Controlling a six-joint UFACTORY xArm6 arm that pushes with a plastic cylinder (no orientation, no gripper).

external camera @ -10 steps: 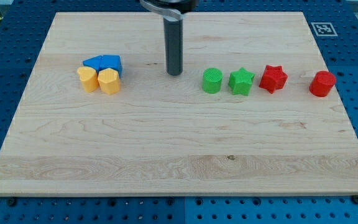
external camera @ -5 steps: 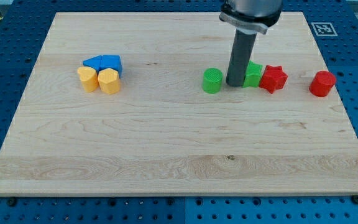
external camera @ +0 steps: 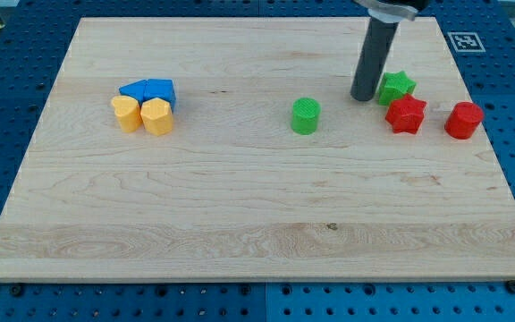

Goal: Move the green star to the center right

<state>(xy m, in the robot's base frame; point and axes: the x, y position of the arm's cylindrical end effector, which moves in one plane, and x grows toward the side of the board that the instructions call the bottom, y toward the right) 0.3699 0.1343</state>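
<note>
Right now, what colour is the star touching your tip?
Green. My tip sits at the left of the green star, clear in the camera view.

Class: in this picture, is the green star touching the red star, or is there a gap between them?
Touching, as far as the camera view shows: the green star sits against the upper left of the red star, with no board visible between them.

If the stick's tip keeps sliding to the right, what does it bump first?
My tip sits right at the green star's left side, so it would likely meet that first; whether they already touch is unclear.
</note>
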